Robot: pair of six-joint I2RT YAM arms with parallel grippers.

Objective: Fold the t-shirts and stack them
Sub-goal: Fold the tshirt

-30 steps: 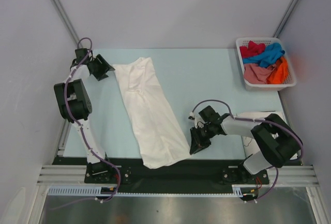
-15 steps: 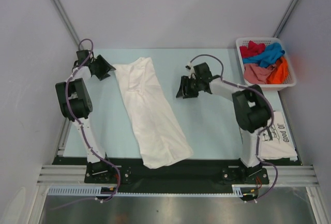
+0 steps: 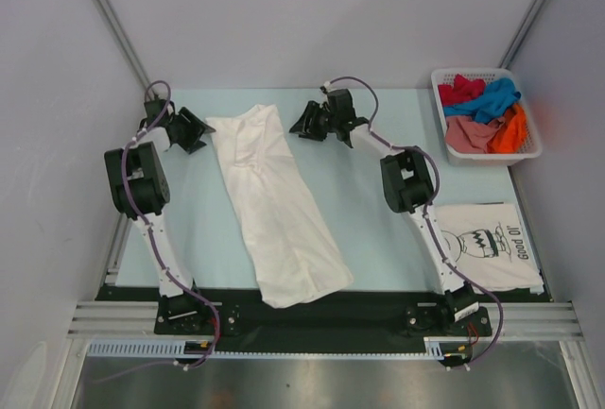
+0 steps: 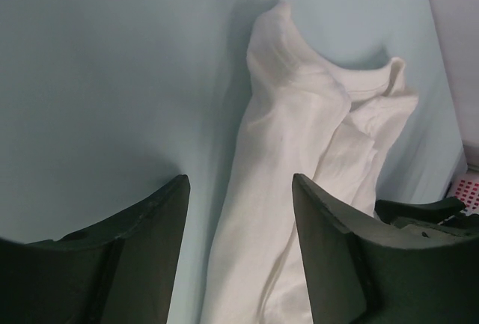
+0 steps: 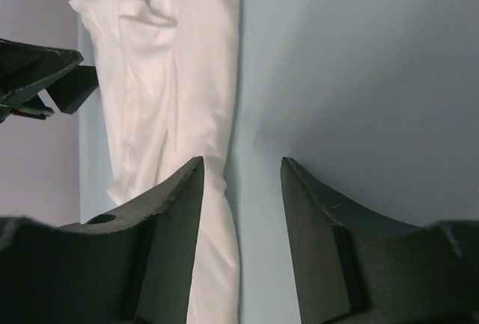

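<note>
Right tool (image 3: 304, 124) has swung from the near hem of the plain white t-shirt (image 3: 274, 206) to its collar end, jaws wide and empty like the left tool (image 3: 197, 131) opposite, shirt folded lengthwise between them; printed t-shirt (image 3: 487, 244) lies folded at the near right corner, coloured t-shirts (image 3: 482, 111) wait in the basket (image 3: 465, 72)

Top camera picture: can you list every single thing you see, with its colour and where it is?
table: 1, light blue, under everything
white shirt: 1, plain white, folded long, left of the table's middle
printed shirt: 1, white with black drawing, folded, near right corner
basket: 1, white, far right corner
shirt pile: 1, red, blue, pink and orange, in the basket
left gripper: 1, black, open, left of the white shirt's far end
right gripper: 1, black, open, right of that end
</note>
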